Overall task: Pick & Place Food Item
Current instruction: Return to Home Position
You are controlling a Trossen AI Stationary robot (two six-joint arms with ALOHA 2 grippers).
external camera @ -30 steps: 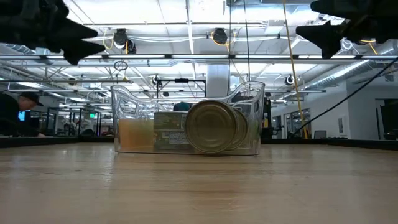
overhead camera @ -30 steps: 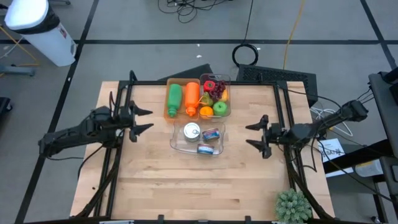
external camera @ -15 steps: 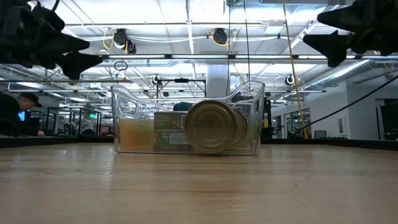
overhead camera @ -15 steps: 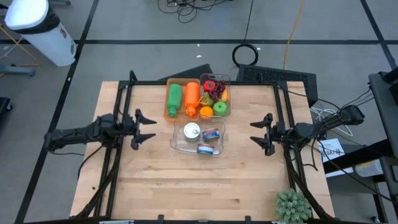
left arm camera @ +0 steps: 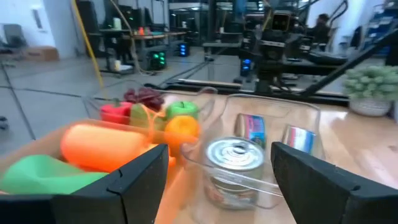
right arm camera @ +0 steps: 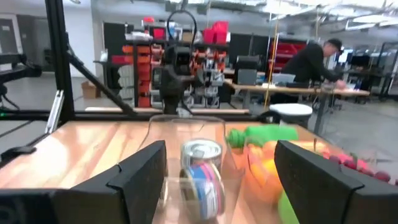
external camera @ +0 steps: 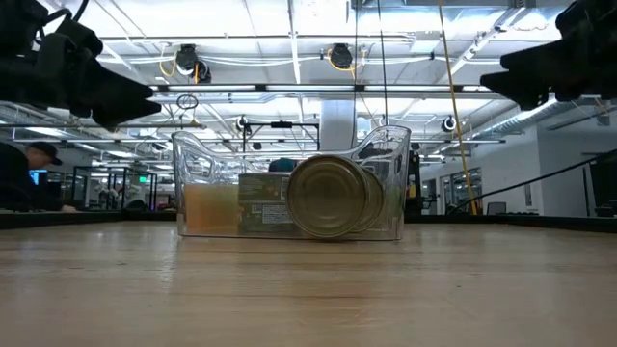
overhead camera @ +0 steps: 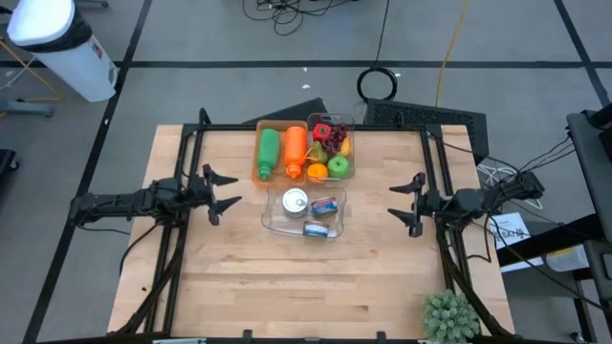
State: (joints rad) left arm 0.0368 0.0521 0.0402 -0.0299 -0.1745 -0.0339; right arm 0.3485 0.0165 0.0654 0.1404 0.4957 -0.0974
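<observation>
A clear bin (overhead camera: pixel 276 219) at the table's middle holds three cans: a silver-topped can (overhead camera: pixel 295 202) and two labelled cans (overhead camera: pixel 325 205). Behind it an orange tray (overhead camera: pixel 256 162) holds a green food item (overhead camera: pixel 269 153) and an orange one (overhead camera: pixel 295 146). Beside it a clear tray (overhead camera: pixel 352 148) holds fruit, among them a green apple (overhead camera: pixel 338 165). My left gripper (overhead camera: pixel 235 190) hovers open left of the bin, pointing level at it (left arm camera: pixel 217 186). My right gripper (overhead camera: pixel 393 204) hovers open right of the bin (right arm camera: pixel 221 180). Neither has anything between its fingers.
Black frame rails (overhead camera: pixel 435 162) run along the table's left, right and far sides. A potted plant (overhead camera: pixel 449 315) stands at the near right corner. Bare wood lies in front of the bin. People show in the room beyond the table (right arm camera: pixel 314 59).
Both grippers have sunk lower over the table, still open. My left arm has swung so that it now lies level across the table, its gripper a little nearer the near edge. My right gripper has drawn back toward the right edge and rolled slightly.
</observation>
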